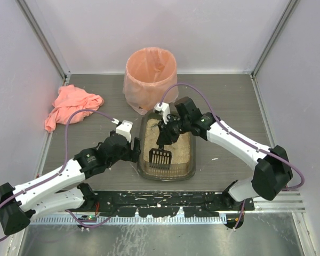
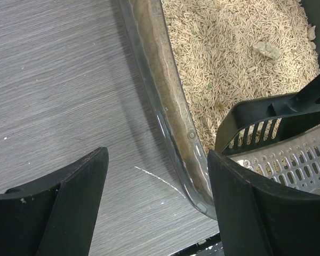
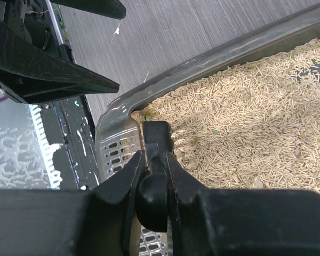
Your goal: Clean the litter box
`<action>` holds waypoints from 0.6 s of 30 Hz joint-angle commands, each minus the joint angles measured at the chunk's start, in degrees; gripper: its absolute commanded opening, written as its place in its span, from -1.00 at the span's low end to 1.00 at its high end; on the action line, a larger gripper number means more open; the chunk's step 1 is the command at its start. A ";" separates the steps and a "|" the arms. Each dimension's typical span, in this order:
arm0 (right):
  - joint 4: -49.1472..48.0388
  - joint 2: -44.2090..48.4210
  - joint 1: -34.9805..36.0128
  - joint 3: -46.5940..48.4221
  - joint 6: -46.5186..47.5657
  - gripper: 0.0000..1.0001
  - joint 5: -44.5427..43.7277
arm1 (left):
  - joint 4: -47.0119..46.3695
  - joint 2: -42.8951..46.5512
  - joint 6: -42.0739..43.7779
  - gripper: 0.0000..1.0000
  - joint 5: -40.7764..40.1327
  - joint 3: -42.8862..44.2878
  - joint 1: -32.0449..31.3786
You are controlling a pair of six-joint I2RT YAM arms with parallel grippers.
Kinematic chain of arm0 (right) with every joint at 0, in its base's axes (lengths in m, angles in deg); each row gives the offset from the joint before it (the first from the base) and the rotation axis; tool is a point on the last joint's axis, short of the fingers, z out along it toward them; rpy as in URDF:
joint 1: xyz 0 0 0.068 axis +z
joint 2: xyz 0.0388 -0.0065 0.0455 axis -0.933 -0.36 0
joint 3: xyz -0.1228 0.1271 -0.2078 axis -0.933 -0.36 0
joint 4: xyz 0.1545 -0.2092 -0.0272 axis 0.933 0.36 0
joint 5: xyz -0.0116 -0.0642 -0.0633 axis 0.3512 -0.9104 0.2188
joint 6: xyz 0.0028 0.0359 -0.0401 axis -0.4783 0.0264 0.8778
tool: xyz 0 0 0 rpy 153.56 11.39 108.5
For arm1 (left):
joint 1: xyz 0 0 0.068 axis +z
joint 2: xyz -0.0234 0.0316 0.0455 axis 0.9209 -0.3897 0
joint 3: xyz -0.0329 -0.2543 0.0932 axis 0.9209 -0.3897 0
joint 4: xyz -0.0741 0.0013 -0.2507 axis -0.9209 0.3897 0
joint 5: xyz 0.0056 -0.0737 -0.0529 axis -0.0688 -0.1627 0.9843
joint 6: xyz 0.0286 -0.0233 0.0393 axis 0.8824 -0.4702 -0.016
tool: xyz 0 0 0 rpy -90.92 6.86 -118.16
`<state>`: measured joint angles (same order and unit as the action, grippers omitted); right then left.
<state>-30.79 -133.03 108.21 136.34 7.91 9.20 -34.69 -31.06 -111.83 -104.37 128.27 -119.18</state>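
Observation:
The litter box (image 1: 194, 154) is a dark translucent tray of beige granules in the middle of the table. My right gripper (image 1: 168, 133) is shut on the handle of a black slotted scoop (image 1: 160, 157), whose blade rests in the granules at the tray's near end. The right wrist view shows the handle (image 3: 158, 140) pinched between the jaws of the right gripper (image 3: 152, 157). My left gripper (image 2: 157, 160) is open and just outside the tray's left rim (image 2: 165, 101) near its front corner. A pale clump (image 2: 266, 49) lies on the granules.
A round bin lined with a peach bag (image 1: 149, 74) stands just behind the tray. A crumpled pink cloth (image 1: 72, 106) lies at the far left. Side walls close in the table. A black rail (image 1: 165, 200) runs along the near edge.

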 commanded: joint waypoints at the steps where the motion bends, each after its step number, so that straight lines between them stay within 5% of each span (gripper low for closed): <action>1: 1.83 -0.20 0.98 1.98 -0.28 -0.99 6.90 | -3.59 -0.10 -0.13 0.53 0.27 -0.13 0.08; 7: 5.99 -1.51 2.87 3.12 3.45 -0.99 3.89 | -3.90 -0.53 -0.03 0.53 0.37 -0.05 0.12; 18: -0.33 3.01 10.14 -0.94 5.62 -0.99 -20.60 | -3.99 -0.94 0.14 0.53 1.02 0.13 0.32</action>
<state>-29.85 -133.51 117.00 137.06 12.98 -2.74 -35.65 -32.18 -111.81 -103.85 128.03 -119.16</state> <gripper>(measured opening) 0.234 0.764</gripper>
